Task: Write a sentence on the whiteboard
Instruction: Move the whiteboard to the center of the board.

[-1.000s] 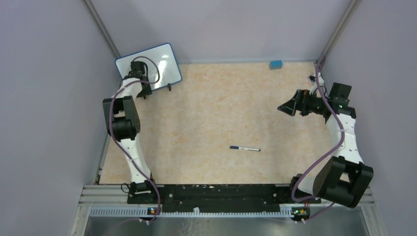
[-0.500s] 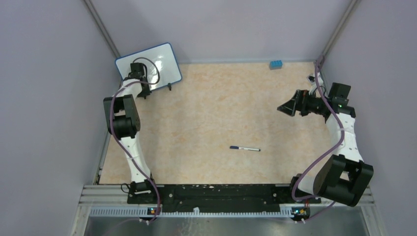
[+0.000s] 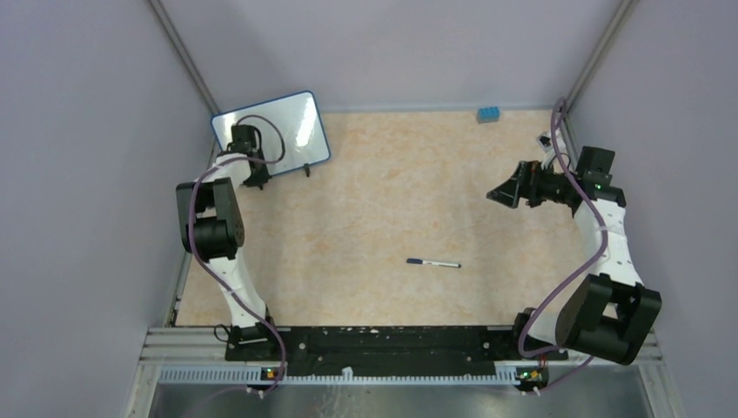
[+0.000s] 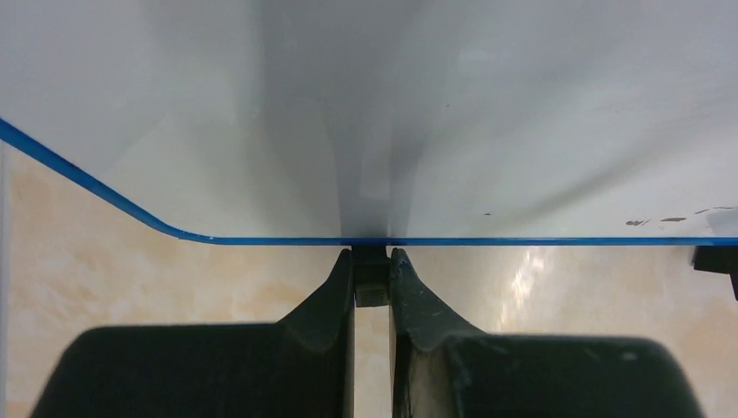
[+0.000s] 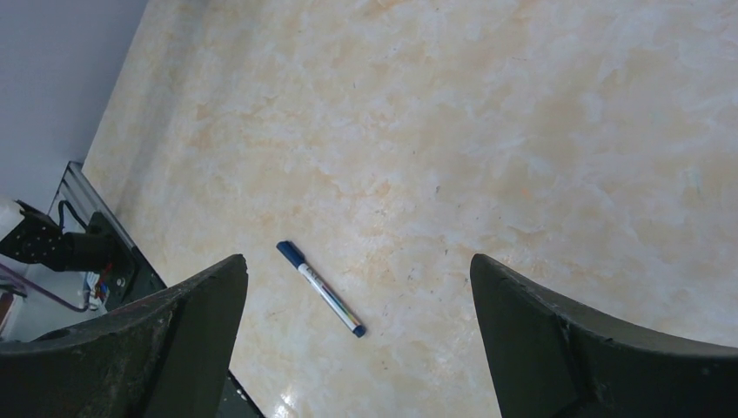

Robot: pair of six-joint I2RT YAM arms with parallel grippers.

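Whiteboard [image 3: 300, 126] had slid right and turned a bit since a second back, with the left arm going along. Left claw [image 4: 372, 261] was clamped on the black foot [image 4: 371, 292] at the board's lower rim. My guess is it was dragging the board out of the far-left corner to somewhere writable. The face looked blank, nothing written yet, just faint smudges near one edge. Right claw [image 5: 357, 261] hung wide apart and empty over the right side of the bench [image 3: 392, 192], aimed at the marker [image 3: 432, 263] lying loose mid-bench, probably its next pick. No containers anywhere, only a blue block [image 3: 487, 114] at the far edge.
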